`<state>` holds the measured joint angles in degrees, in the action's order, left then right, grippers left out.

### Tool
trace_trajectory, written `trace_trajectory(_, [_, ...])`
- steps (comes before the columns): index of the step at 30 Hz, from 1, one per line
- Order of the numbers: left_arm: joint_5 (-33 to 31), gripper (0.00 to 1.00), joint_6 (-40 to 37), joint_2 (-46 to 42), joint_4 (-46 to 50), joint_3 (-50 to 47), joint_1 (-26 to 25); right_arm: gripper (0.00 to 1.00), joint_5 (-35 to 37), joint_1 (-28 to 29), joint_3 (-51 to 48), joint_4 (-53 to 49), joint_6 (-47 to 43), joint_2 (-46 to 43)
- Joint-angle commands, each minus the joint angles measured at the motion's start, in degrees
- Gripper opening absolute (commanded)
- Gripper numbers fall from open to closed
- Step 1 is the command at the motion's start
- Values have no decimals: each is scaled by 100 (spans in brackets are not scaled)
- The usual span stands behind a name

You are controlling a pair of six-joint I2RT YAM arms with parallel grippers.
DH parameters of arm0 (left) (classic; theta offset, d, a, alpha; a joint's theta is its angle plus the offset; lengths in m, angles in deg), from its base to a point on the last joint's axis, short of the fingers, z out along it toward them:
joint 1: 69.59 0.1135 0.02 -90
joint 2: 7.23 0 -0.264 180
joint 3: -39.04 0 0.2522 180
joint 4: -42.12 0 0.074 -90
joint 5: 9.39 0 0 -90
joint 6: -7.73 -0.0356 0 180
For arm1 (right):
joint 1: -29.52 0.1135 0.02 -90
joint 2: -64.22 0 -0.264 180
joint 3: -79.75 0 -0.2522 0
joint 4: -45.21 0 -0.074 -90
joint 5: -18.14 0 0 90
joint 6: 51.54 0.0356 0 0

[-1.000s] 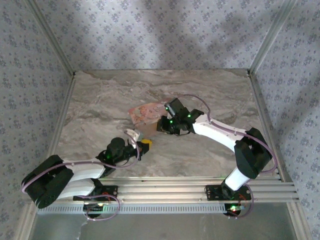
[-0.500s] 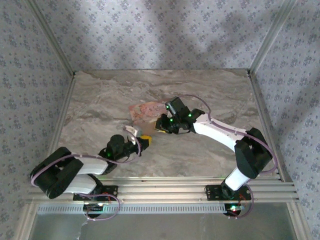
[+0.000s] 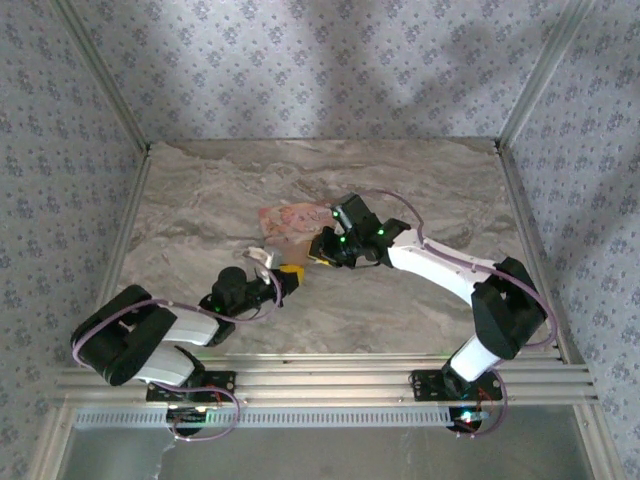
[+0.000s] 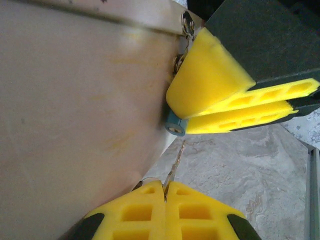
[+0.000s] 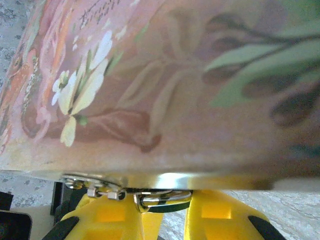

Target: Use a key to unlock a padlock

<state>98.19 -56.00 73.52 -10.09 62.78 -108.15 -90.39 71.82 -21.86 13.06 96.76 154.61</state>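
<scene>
Key (image 4: pixel 176 162) sits pinched blade-out in the left gripper (image 4: pixel 165 187), jaws pressed together on it so the tip aims up at the padlock (image 4: pixel 175 125) — just short of it, not yet in. The right gripper (image 4: pixel 186 116) clamps the padlock beside the wall of the box (image 4: pixel 75 100), most likely to steady it and turn its keyhole end toward the key. The padlock seems to hang from the box's metal clasp (image 4: pixel 186 25), between box and right jaws. It looks tiny — a blue-teal stub with a pale round face poking out of the yellow jaws, most of its body hidden.
</scene>
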Motion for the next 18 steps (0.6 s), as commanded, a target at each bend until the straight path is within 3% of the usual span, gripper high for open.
trace_trajectory(1, [110,0,72,20,-320,205,34,0,-177,36,2,346,136,-241])
trace_trajectory(18, [-181,0,117,179,-262,205,35,0,-82,56,-35,418,223,-250])
